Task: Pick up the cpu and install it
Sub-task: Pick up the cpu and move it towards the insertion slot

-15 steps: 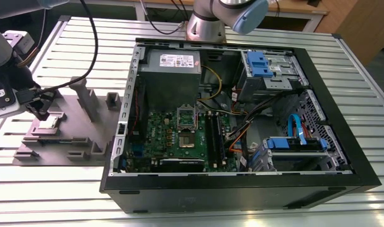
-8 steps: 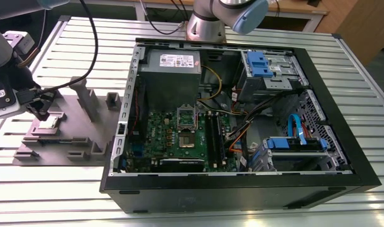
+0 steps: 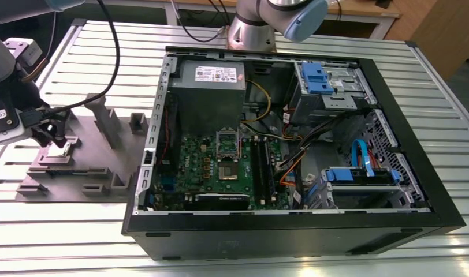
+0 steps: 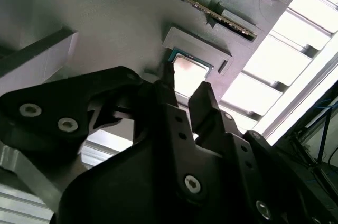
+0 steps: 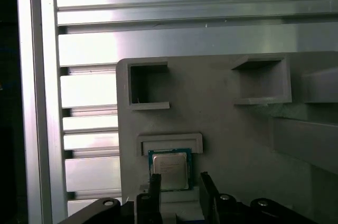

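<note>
Table: I'm looking at a slatted metal table [image 3: 103, 40], with an open computer case [image 3: 296, 234] lying on it towards the exterior view's right.
Case: the green board [image 3: 196, 167] lies flat inside, and I can see its socket [image 3: 228, 156] near the middle.
Tray: a grey tray [image 3: 103, 150] with raised blocks sits just beside the case, on the exterior view's left.
Gripper: my gripper [image 3: 54, 138] hangs low over the tray's far end, well apart from the case.
Cpu: the cpu [image 5: 170, 168] lies flat in a shallow framed pocket of the tray, silvery top up; the second wrist view shows it too [image 4: 189, 71].
Jaws: parted about a chip's width, with one dark finger [image 5: 155, 187] at each side of the cpu's near edge.
Contact: I can't tell whether the fingers touch the cpu.
Grip: nothing is lifted; the cpu sits in its pocket.
</note>
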